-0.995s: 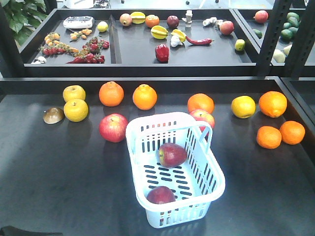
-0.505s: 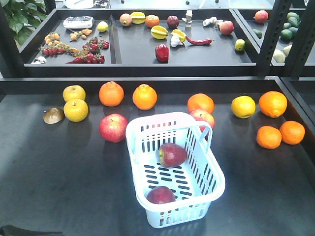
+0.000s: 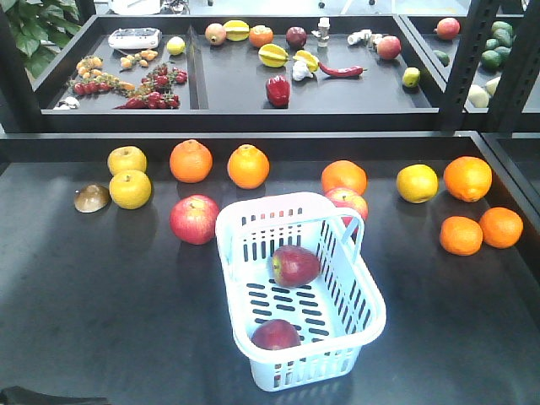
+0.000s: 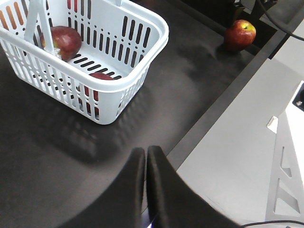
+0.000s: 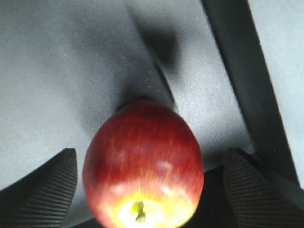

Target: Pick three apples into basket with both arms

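The pale basket [image 3: 232, 221] stands in the middle of the dark table with two dark red apples inside it [image 3: 294, 265] [image 3: 275, 335]. The left wrist view shows the same basket [image 4: 142, 71] and the two apples [image 4: 65, 40] [image 4: 99, 77]. A third apple [image 4: 240, 34] sits near the table's front edge, beyond the basket. In the right wrist view that apple [image 5: 142, 161] fills the space between the ribbed fingers [image 5: 52, 190] of my right gripper [image 5: 151, 153], which is open and not touching it. My left gripper [image 4: 146, 150] is shut on nothing, above the table's edge. Only my left gripper shows in the front view.
Oranges [image 3: 191, 160] [image 3: 248, 166] [image 3: 467, 178], yellow fruit [image 3: 130, 188] [image 3: 418, 183] and brighter red apples [image 3: 194, 218] [image 3: 348, 201] lie behind and beside the basket. A brown lump [image 3: 91, 197] lies at the left. A back tray [image 3: 211, 84] holds mixed produce. The table's raised front rim [image 4: 223, 102] borders grey floor.
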